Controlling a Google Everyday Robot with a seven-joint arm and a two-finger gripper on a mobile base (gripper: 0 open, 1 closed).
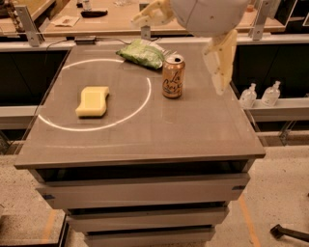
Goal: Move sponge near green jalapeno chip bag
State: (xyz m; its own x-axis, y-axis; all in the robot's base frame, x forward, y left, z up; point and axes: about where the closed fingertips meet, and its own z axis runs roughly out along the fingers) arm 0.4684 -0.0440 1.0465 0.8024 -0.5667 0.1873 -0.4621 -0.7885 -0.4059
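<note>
The pale yellow sponge (92, 101) lies flat on the left of the grey table (193, 130), inside a white circle line. The green jalapeno chip bag (141, 52) lies at the back middle of the table, on the circle's far edge. My gripper (179, 50) hangs high over the back right of the table, above the bag and a can. Its two yellowish fingers are spread wide and hold nothing. One finger (150, 12) points left over the bag and the other (219, 62) hangs down to the right of the can. The sponge is far to the left of the gripper.
A tan-orange soda can (173, 76) stands upright just right of the bag, between the fingers in the view. Two clear bottles (260, 94) stand on a lower ledge to the right. A workbench with clutter runs behind the table.
</note>
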